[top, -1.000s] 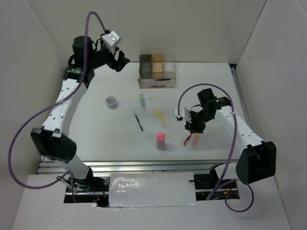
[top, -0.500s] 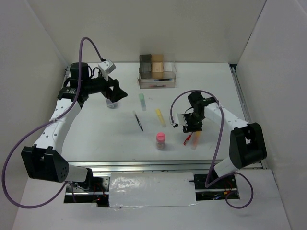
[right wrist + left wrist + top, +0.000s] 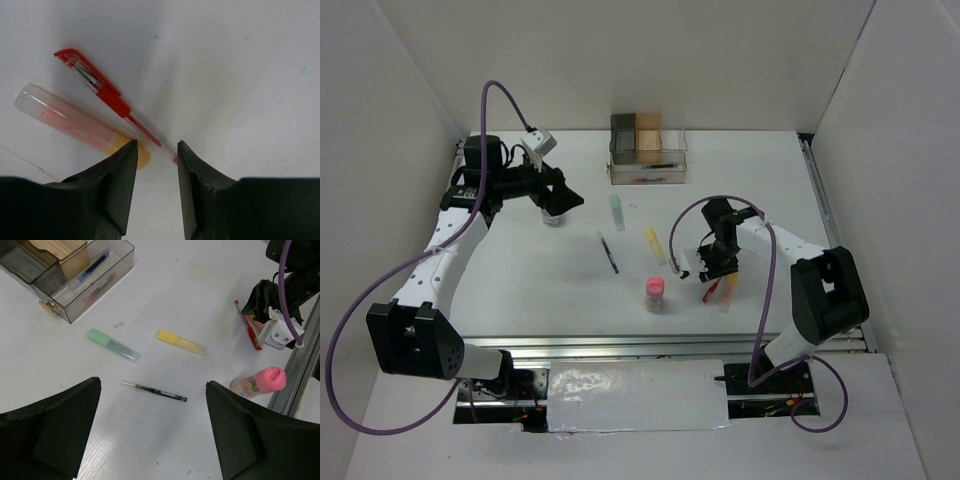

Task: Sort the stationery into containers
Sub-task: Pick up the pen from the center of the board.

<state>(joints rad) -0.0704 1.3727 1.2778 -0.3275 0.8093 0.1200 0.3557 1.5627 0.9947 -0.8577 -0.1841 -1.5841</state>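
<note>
My right gripper is open, low over the table, with its jaws on either side of the rear end of a red pen. An orange marker lies right beside the pen. My left gripper is wide open and empty, above the purple pot, which it partly hides. A green marker, a yellow marker, a black pen and a pink cylinder lie in the middle. The joined boxes and the clear tray stand at the back.
The clear tray holds a blue pen and a red pen. White walls close in the left, right and back. A metal rail runs along the near edge, close to the pink cylinder.
My left arm has swung down and forward, from high near the boxes to above the purple pot. My right gripper has moved in and down over the red pen.
</note>
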